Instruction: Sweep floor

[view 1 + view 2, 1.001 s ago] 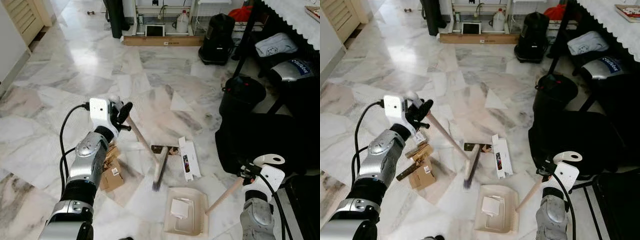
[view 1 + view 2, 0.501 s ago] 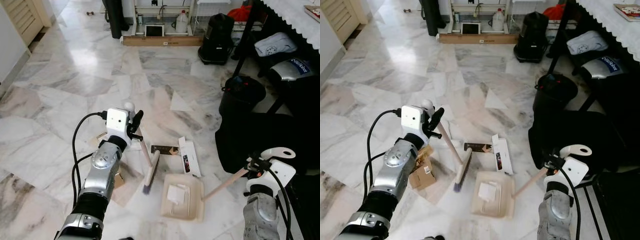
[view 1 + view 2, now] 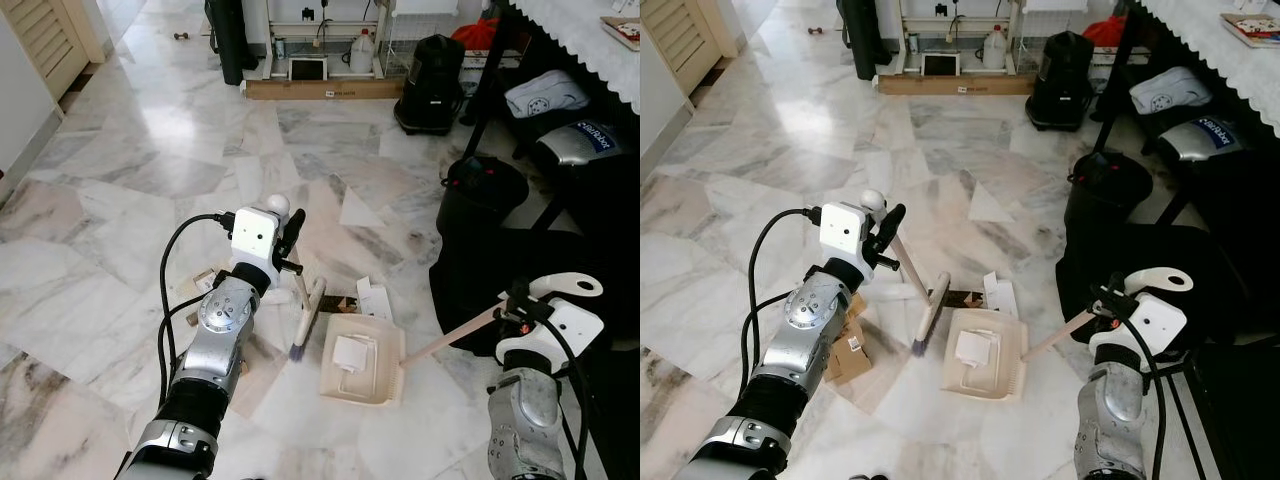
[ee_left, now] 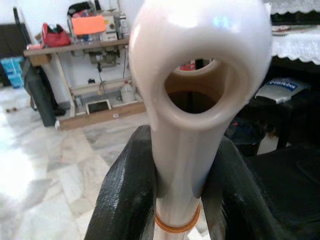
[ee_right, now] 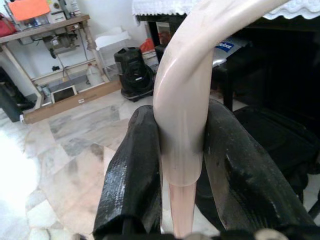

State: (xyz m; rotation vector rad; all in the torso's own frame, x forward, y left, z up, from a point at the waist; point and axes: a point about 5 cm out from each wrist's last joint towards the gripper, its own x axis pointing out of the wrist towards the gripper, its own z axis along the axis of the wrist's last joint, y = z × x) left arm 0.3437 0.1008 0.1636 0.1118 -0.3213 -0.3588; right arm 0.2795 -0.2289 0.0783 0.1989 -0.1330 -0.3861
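Since a second earlier, dustpan (image 3: 358,361) and broom (image 3: 305,315) had been drawn together on the marble floor (image 3: 150,170), near the white carton (image 3: 374,299). Left pincer (image 4: 172,200) was clamped on the broom, right pincer (image 5: 181,170) on the dustpan handle. Sweeping the brown cardboard rightward into the pan was judged next.

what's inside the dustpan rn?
One white piece of paper or card lies in the dustpan, near the middle. The tray looks otherwise bare; anything under that piece is hidden.
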